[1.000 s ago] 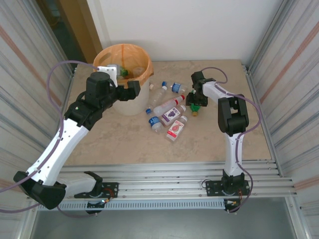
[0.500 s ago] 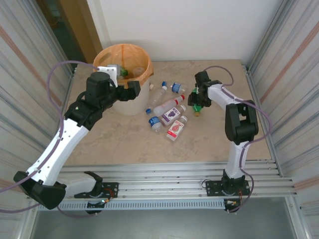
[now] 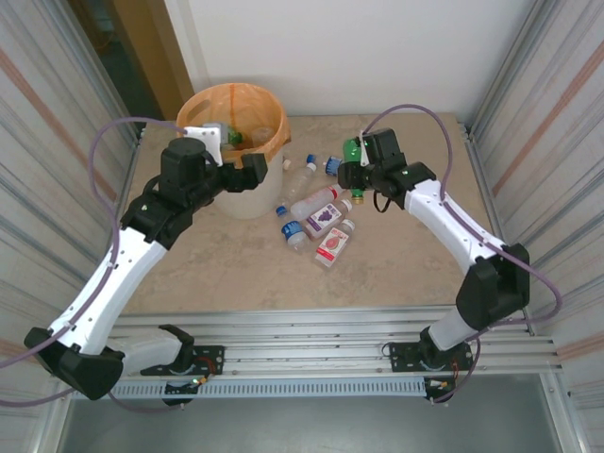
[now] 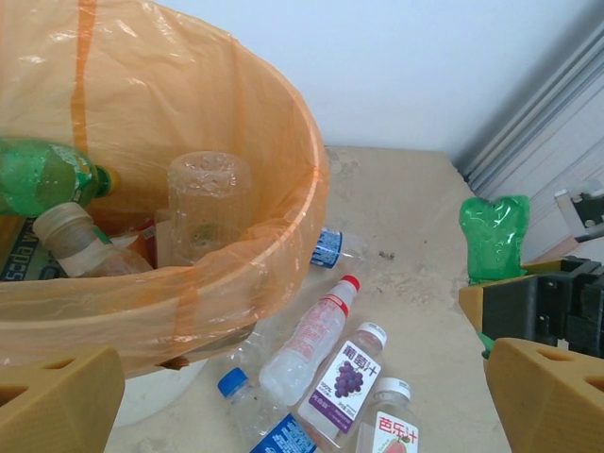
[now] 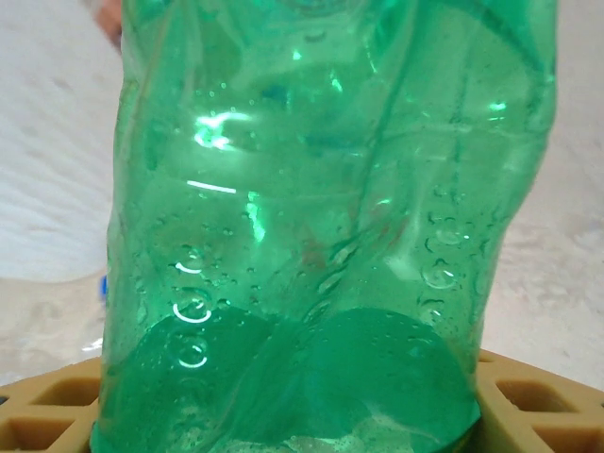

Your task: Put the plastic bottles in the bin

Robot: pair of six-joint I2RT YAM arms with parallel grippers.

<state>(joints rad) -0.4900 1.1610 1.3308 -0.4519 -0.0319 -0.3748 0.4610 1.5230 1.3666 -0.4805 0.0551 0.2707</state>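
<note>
green bottle (image 4: 494,236), long axis upright, clamped between right fingers (image 5: 533,408)

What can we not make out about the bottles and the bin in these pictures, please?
- Round white bin with orange bag liner: left wrist view, its near rim hides the lower contents.
- Held crushed green plastic bottle: left wrist view, the right gripper covers its lower end.
- Blue-capped clear plastic bottle: left wrist view, the bottom edge cuts off its body.
</note>
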